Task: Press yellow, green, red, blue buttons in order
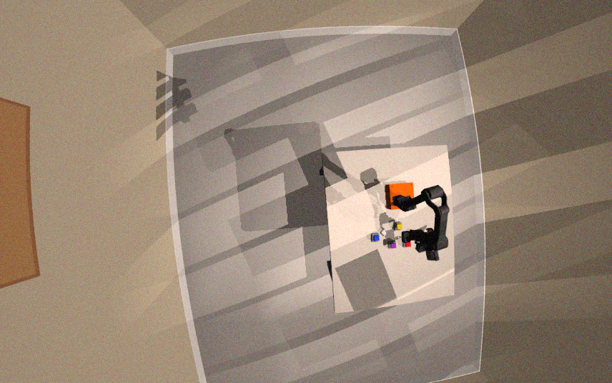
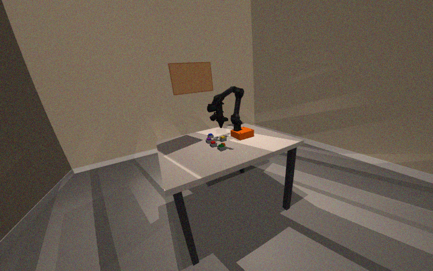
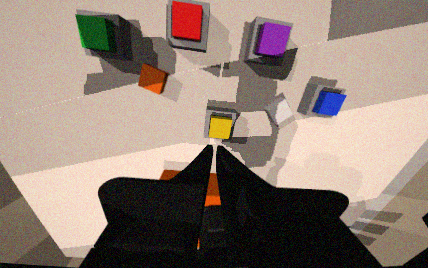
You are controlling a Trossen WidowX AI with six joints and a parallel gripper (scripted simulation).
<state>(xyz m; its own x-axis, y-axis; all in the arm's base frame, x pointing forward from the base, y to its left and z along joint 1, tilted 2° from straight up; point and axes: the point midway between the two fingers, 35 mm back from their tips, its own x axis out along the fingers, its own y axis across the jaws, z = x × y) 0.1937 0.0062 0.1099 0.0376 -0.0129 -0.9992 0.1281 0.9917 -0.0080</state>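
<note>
My gripper (image 3: 214, 149) (image 2: 221, 126) is shut and empty, raised above the table near the yellow button. The yellow button (image 3: 220, 127) (image 1: 398, 226) (image 2: 222, 137) shows just beyond the fingertips in the wrist view, with a gap in height below them. The green button (image 3: 95, 33) (image 2: 221, 146) is at the upper left of the wrist view; the arm hides it in the top view. The red button (image 3: 187, 21) (image 1: 407, 244) (image 2: 213, 142) is at the top middle. The blue button (image 3: 329, 103) (image 1: 375, 237) (image 2: 210, 135) is at the right. All four caps stand up from their grey housings.
A purple button (image 3: 273, 39) (image 1: 392, 245) (image 2: 208, 139) sits between red and blue. An orange block (image 3: 152, 78) lies between the green and yellow buttons. A light grey block (image 3: 280, 110) (image 1: 383, 232) lies between yellow and blue. The arm's orange base box (image 1: 406, 189) (image 2: 243, 134) stands behind.
</note>
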